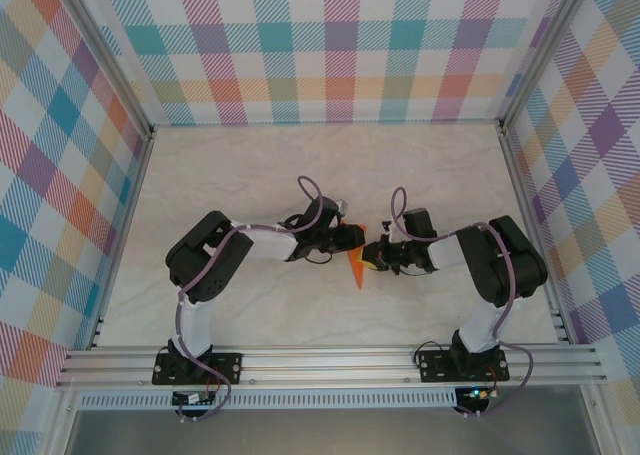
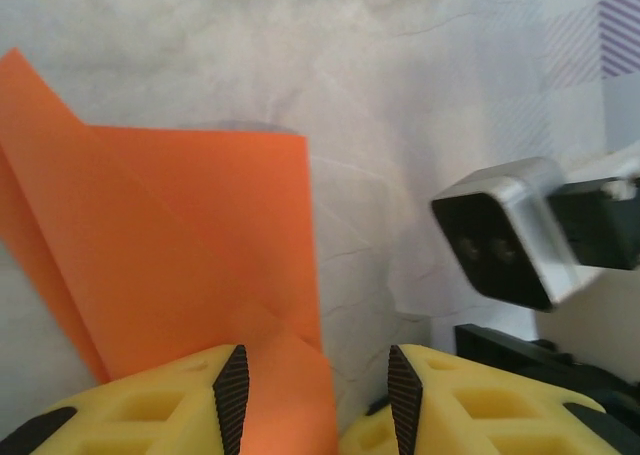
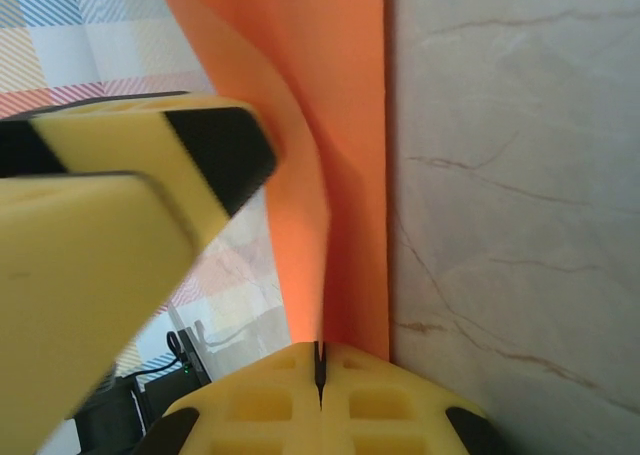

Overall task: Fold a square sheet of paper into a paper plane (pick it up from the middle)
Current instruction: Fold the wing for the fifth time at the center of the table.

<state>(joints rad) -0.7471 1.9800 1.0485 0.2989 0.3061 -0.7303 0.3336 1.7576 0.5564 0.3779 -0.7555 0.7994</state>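
Three plaid walls (image 1: 340,45), marbled tabletop (image 1: 250,305)

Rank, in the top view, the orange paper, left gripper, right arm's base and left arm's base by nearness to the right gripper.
1. orange paper, clamped in the right gripper.
2. left gripper, just across the paper.
3. right arm's base, near edge, right.
4. left arm's base, near edge, left.

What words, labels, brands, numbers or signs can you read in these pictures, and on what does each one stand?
None can be read.
The orange sheet of paper is plain; the yellow fingers are unmarked; the table and walls show only pattern.
Parts at the arm bases are too small to tell.
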